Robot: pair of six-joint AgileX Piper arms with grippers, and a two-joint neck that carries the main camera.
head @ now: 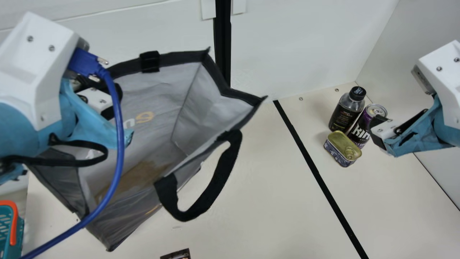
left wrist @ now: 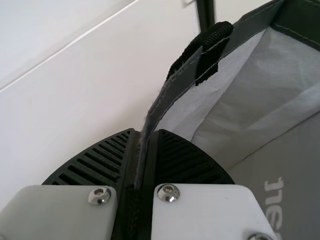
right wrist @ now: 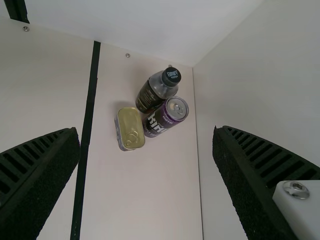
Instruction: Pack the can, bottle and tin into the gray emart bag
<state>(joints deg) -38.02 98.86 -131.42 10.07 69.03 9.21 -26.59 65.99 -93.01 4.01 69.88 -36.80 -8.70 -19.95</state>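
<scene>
The gray bag [head: 201, 104] stands open at the left of the main view, its back rim held by my left gripper [head: 115, 97]. In the left wrist view that gripper [left wrist: 142, 160] is shut on the bag's rim [left wrist: 165, 100]. My right gripper [head: 381, 133] hangs above the table beside the items; in the right wrist view the gripper [right wrist: 146, 142] is open with nothing between its fingers. The bottle [head: 343, 113], purple can [head: 359, 129] and gold-lidded tin [head: 341, 149] stand close together by the back right corner, the tin nearest the front.
A black tape line [head: 312, 165] crosses the table between bag and items. One black handle [head: 212, 190] loops out from the bag's front. A teal basket [head: 7, 226] stands at the left edge, and a small dark object [head: 176, 254] lies at the front edge. White walls close the back and right.
</scene>
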